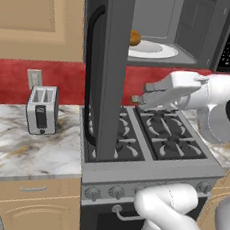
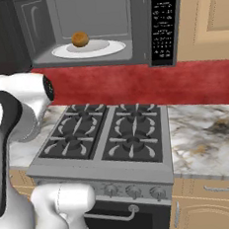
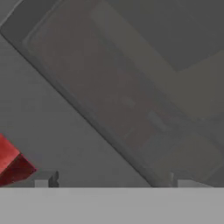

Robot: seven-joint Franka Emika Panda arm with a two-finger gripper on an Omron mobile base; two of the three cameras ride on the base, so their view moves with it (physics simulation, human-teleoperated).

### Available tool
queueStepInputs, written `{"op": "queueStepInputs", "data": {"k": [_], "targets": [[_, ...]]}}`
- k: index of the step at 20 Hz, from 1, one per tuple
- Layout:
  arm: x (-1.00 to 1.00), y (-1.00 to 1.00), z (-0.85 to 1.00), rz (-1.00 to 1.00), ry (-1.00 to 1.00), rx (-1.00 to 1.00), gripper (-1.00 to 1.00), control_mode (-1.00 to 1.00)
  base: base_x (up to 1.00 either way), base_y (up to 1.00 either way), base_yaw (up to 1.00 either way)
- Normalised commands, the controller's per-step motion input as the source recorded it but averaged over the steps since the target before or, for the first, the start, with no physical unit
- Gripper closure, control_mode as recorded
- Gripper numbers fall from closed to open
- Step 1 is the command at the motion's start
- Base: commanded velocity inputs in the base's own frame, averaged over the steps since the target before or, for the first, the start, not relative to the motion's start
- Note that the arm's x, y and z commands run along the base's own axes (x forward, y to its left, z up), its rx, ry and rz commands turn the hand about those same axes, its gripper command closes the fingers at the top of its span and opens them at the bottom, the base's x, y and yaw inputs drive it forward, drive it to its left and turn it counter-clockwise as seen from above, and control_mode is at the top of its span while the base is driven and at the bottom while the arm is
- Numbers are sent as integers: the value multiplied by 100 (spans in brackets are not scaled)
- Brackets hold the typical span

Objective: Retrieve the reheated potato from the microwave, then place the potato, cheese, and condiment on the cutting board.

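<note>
Microwave [image 2: 88, 29] wide open, door [image 1: 108, 76] swung out to the left and hanging over the stove [image 2: 108, 132]. Potato [image 2: 80, 39] there on the white plate [image 2: 107, 48] inside, up above the claw and farther back, well apart from it. Untouched, by the look of things.

Claw [image 1: 137, 98] hovering over the burners, below the oven cavity, nose pointed at the inner face of the open door. Fingertips [image 3: 53, 178] spread wide in the hand view, nothing between them, only grey door panel ahead and a sliver of red backsplash [image 3: 11, 164] off to one side.

Toaster [image 1: 42, 109] sitting on the marble counter [image 1: 23, 147], far beyond the door from the claw; no part in this.

Progress check: door opened, so the way in is clear. Everything else still to do. Potato not yet grasped, not yet lifted out. Cheese, condiment and cutting board nowhere to be picked out from here, so no telling how they lie.

Likely next: raising the claw up and back toward the plate, turning away from the door. Early days, barely past the opening step.
</note>
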Motion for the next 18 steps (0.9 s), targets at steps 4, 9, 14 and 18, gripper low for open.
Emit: {"op": "queueStepInputs", "data": {"k": [4, 9, 14, 18], "targets": [[21, -82, 22, -23, -13, -21, -100, -100, 0, 0, 0], [20, -67, 5, -27, -16, -27, -100, -100, 0, 0, 0], [36, -45, 0, -31, -19, -28, -100, -100, 0, 0, 0], [57, -29, 0, -32, -17, -25, -100, -100, 0, 0, 0]]}}
